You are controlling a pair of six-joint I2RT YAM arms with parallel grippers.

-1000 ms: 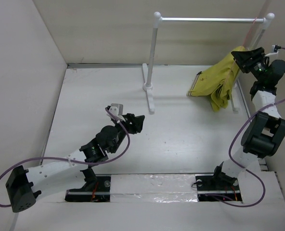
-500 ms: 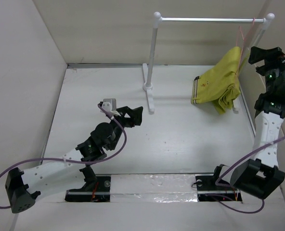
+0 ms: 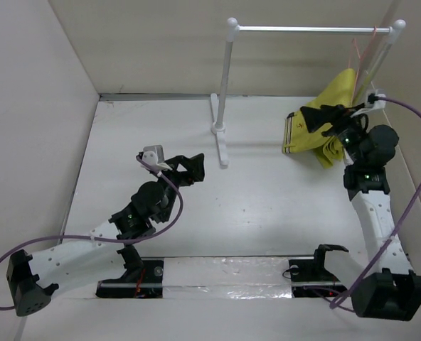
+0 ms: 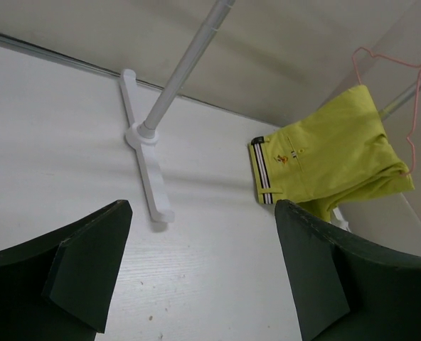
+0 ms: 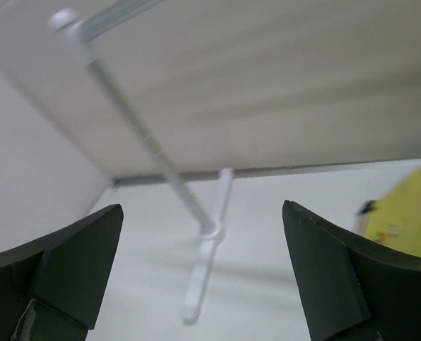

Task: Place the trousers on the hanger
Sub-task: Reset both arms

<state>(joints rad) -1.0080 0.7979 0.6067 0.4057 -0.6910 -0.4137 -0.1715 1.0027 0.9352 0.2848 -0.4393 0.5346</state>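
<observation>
Black fingers of the right gripper [image 3: 317,122] are spread apart with nothing between them, held just beside the trousers [image 3: 299,136], below the right end of the rail [image 3: 310,29]. The mustard-yellow trousers are draped over the hanger [image 3: 354,60], which is hooked on the rail's bar near its right post. The left gripper [image 3: 195,169] is likewise parted and empty, above the table [image 3: 267,206], near the foot of the rail's left post.

White-posted rail [image 3: 225,74] stands upright at far side of white worktop [image 3: 267,206]; metal bar [image 3: 310,29] level across its top. Left post's flat foot [image 3: 221,142] runs front to back. Pale walls [image 3: 33,106] behind and left. Shiny tape strip [image 3: 225,291] along near edge
</observation>
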